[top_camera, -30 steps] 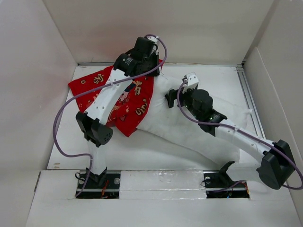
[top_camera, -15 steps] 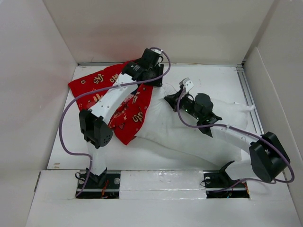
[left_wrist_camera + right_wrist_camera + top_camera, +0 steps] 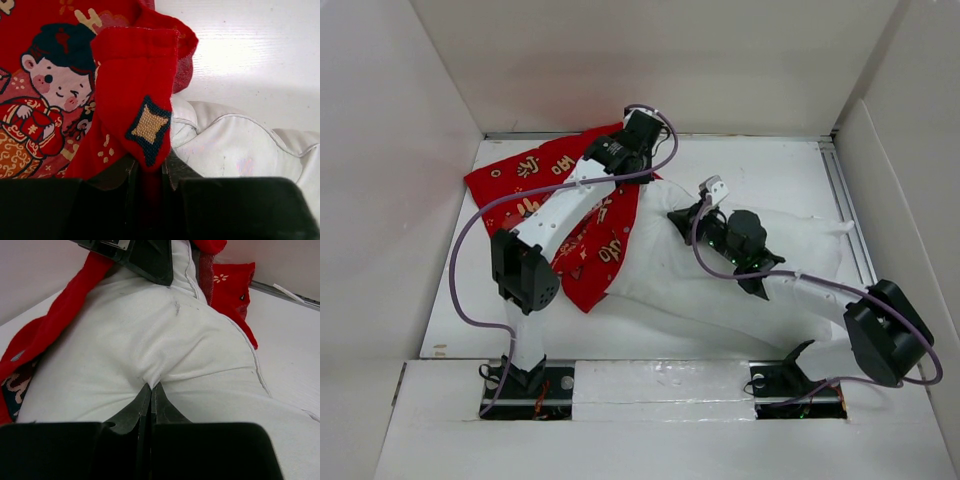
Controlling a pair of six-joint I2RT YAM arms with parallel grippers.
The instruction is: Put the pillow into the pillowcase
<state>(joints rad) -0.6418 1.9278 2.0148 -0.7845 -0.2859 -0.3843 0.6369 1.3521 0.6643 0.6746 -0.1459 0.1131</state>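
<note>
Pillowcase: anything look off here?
The pillowcase hem is bunched and folded over in the left gripper, not spread open. The pillow lies askew, mostly outside, pinched by the right gripper.

The pillow (image 3: 665, 275) has its left end hidden under the pillowcase (image 3: 520, 170), itself partly behind the left arm (image 3: 552, 208).

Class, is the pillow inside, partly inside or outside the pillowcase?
Partly inside: the pillowcase wraps only the pillow's far end, its edge held by the left gripper; most of the pillow lies bare.
</note>
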